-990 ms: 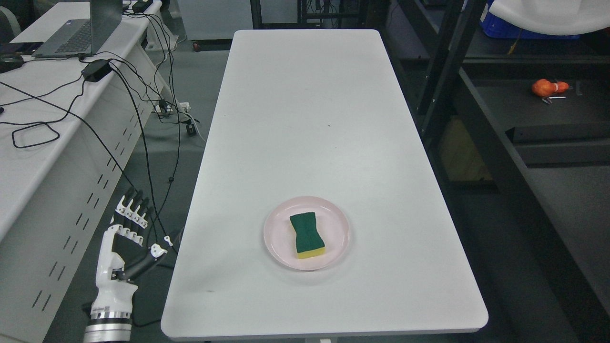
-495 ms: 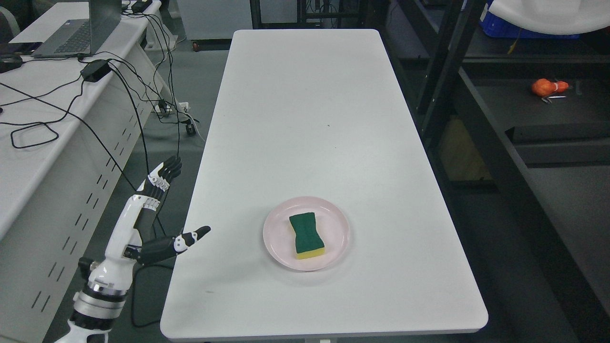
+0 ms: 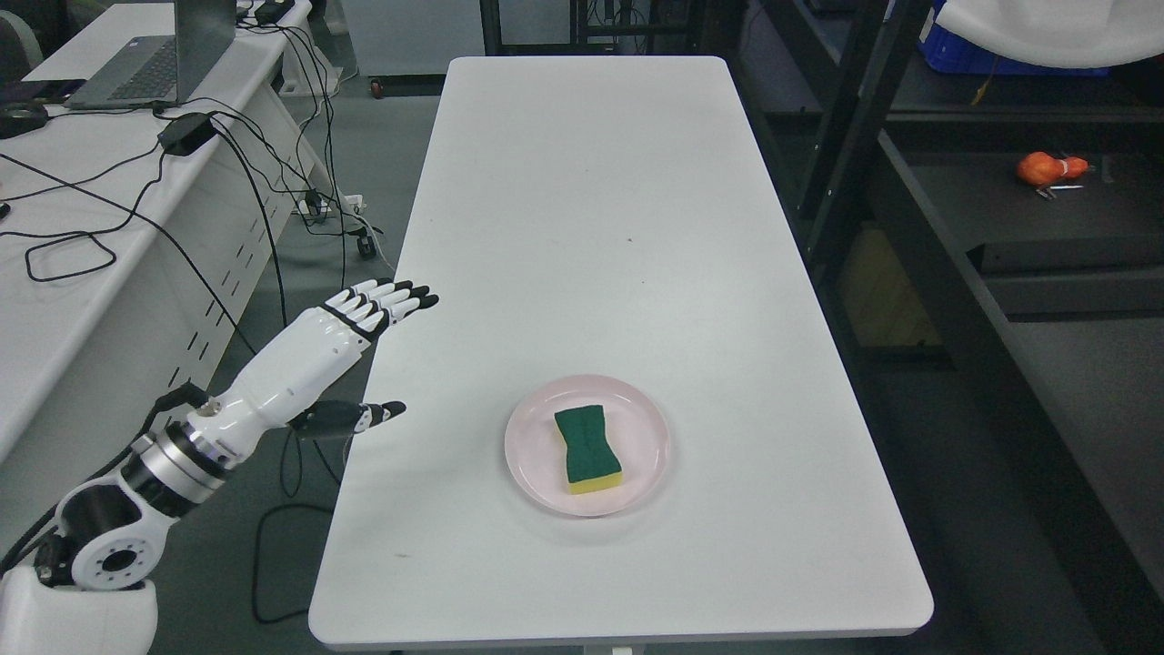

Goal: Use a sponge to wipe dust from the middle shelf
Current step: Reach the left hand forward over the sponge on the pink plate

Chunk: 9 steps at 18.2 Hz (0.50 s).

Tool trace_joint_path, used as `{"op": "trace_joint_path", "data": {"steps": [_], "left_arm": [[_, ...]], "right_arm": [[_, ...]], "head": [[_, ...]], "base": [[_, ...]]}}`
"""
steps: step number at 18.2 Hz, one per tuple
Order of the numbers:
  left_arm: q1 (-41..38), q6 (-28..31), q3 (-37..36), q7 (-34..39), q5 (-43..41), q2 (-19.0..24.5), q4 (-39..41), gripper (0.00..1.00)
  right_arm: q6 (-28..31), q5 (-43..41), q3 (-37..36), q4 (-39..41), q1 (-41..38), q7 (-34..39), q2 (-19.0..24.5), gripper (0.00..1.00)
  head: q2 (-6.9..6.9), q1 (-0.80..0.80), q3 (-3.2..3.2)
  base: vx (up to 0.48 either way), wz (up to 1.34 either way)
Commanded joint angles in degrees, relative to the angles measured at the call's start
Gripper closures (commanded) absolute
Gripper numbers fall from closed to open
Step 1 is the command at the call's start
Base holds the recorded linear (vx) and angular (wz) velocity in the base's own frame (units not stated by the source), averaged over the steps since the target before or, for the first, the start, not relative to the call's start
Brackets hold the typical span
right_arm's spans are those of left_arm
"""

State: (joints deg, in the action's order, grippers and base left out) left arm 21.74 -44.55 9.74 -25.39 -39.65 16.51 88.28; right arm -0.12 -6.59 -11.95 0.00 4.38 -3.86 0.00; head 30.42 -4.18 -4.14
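Reaching for the sponge with an empty left hand.

Over the table's [image 3: 591, 227] left edge, the left hand [image 3: 350, 350] hangs with its fingers [image 3: 400, 296] straight and spread, thumb out below. It holds nothing and seems to touch nothing, though from above it is hard to tell how high it floats. The sponge [image 3: 587, 448] lies on the pink plate [image 3: 637, 423], green side up and yellow underneath, to the right of the hand and a bit nearer the robot. Its long side runs away from the robot, tipped a little. No right hand shows, so the left is nearer. The dark shelf [image 3: 1028, 218] stands off to the right, well apart.
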Motion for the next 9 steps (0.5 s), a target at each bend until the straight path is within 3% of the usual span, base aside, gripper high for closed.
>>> {"op": "trace_joint_path", "data": {"steps": [1,5,9], "left_arm": [[10.8,-0.5,-12.6,0.0,-15.6,4.5,-6.7,0.06],[16.2,-0.5,-22.6,-0.2,-15.6,2.5,-6.6,0.06],[15.4,-0.5,-28.4,-0.2,-15.9,-1.4,-6.8,0.06]], "right_arm": [[4.2,0.0,0.0,1.0,0.0,-0.3,-1.0,0.0],[4.2,0.0,0.0,1.0,0.0,-0.3,-1.0,0.0],[4.2,0.0,0.0,1.0,0.0,-0.3,-1.0,0.0]], "head": [[0.0,0.0,0.0],[0.0,0.0,0.0],[0.0,0.0,0.0]], "base": [[0.0,0.0],[0.005,0.0],[0.007,0.0]]}}
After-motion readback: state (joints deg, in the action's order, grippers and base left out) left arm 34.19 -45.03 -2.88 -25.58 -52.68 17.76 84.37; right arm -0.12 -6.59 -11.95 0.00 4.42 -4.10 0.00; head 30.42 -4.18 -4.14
